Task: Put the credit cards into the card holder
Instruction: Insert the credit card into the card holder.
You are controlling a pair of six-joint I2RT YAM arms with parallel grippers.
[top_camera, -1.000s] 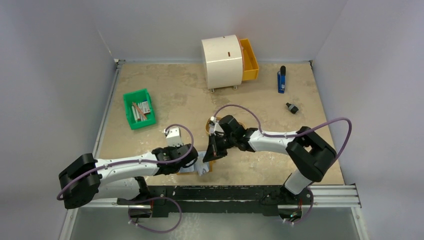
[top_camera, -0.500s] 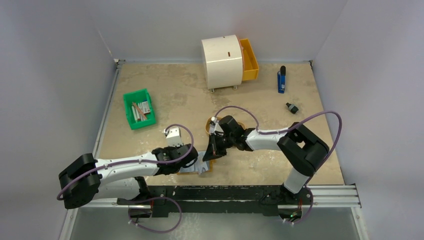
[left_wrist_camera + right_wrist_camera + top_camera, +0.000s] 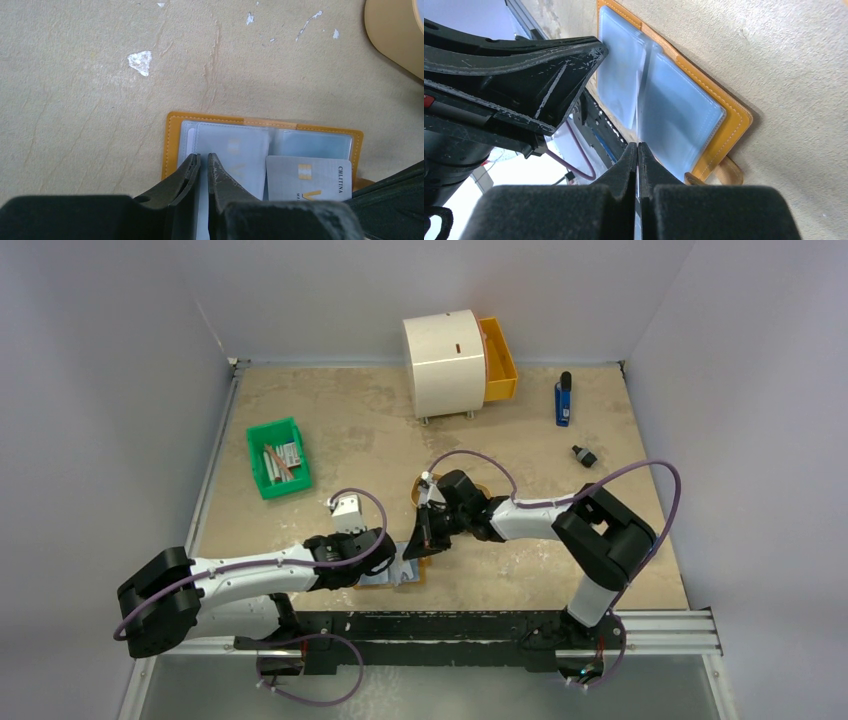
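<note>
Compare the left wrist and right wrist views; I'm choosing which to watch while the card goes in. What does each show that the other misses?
Left wrist only: the card's printed face with a gold chip, held over the wallet, and the tan tray at its rim. Right wrist only: the card edge-on between the right gripper's shut fingers, plus the wallet's strap. Both: the open orange wallet with its clear pockets, the beige table, and the left gripper over the wallet.
</note>
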